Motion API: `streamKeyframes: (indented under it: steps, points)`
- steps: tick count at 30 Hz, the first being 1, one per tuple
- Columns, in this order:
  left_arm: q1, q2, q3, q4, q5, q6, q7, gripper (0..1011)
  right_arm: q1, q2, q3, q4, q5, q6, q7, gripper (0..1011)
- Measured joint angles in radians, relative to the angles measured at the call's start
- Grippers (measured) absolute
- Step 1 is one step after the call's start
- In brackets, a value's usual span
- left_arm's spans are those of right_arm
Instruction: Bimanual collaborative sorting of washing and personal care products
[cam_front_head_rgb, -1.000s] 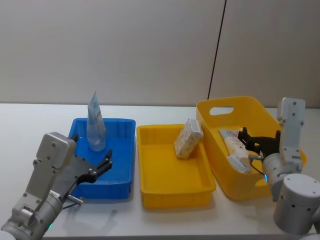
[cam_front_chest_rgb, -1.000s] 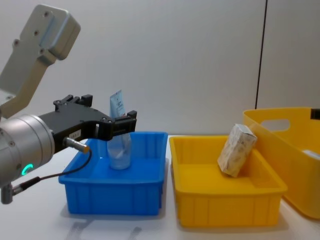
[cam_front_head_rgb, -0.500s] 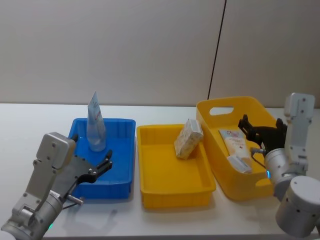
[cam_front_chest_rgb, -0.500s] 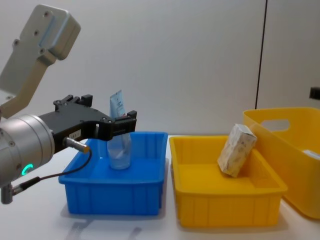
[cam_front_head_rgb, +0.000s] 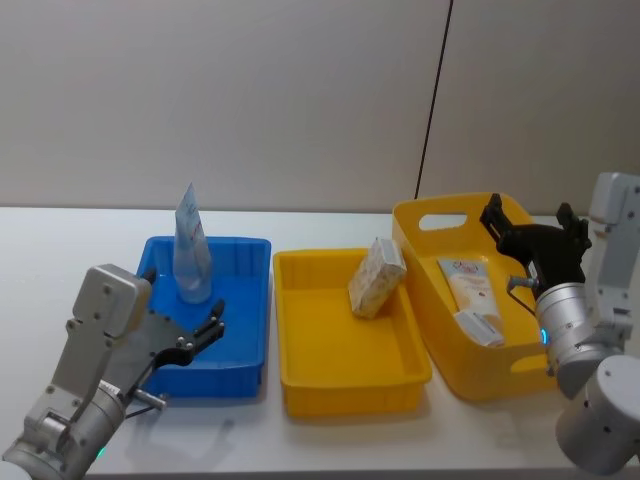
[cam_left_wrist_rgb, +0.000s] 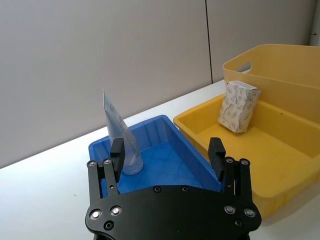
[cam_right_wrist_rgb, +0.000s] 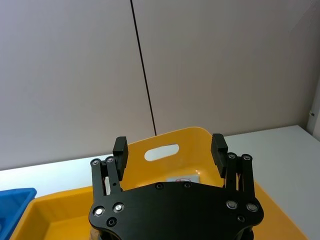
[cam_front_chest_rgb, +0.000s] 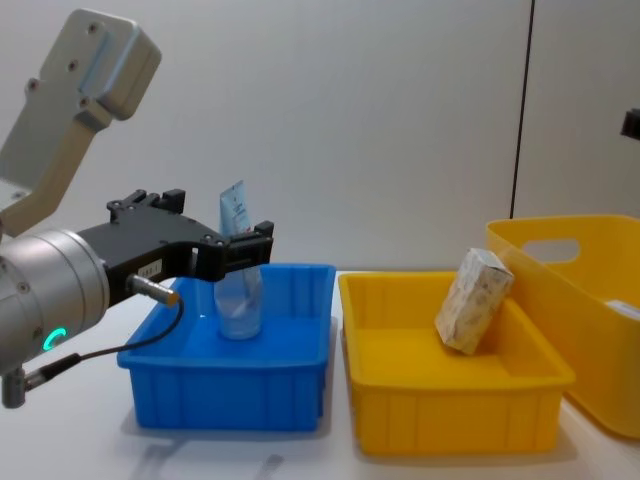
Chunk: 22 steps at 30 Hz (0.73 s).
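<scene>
two squeeze tubes (cam_front_head_rgb: 190, 247) (cam_front_head_rgb: 470, 290), one floral carton (cam_front_head_rgb: 376, 278), three bins (cam_front_head_rgb: 240, 340) (cam_front_head_rgb: 340, 395) (cam_front_head_rgb: 440, 215)

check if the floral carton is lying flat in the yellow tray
No, the carton stands tilted, its top leaning against the far right wall of the yellow tray.

My left gripper (cam_front_head_rgb: 212, 328) hangs with its fingers spread over the blue bin's (cam_front_head_rgb: 250, 345) bare near half; the upright tube (cam_front_head_rgb: 190, 245) blocks the far end. The carton (cam_front_head_rgb: 376, 278) leans across the yellow tray's (cam_front_head_rgb: 345, 395) far right corner (the rest lies free). The deep yellow basket's (cam_front_head_rgb: 455, 208) tall walls stand below my right gripper (cam_front_head_rgb: 528, 226).
</scene>
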Motion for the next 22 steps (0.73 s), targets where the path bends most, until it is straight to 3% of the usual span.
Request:
streamKeyframes:
  steps: [9, 22]
  points:
    - [0.0, 0.0, 0.0, 0.0, 0.0, 0.0, 0.0, 1001, -0.025, 0.027, -0.018, -0.02, 0.015, -0.004, 0.012, 1004]
    - [0.0, 0.0, 0.0, 0.0, 0.0, 0.0, 0.0, 1001, -0.139, 0.15, -0.104, -0.108, 0.081, -0.034, 0.064, 1004]
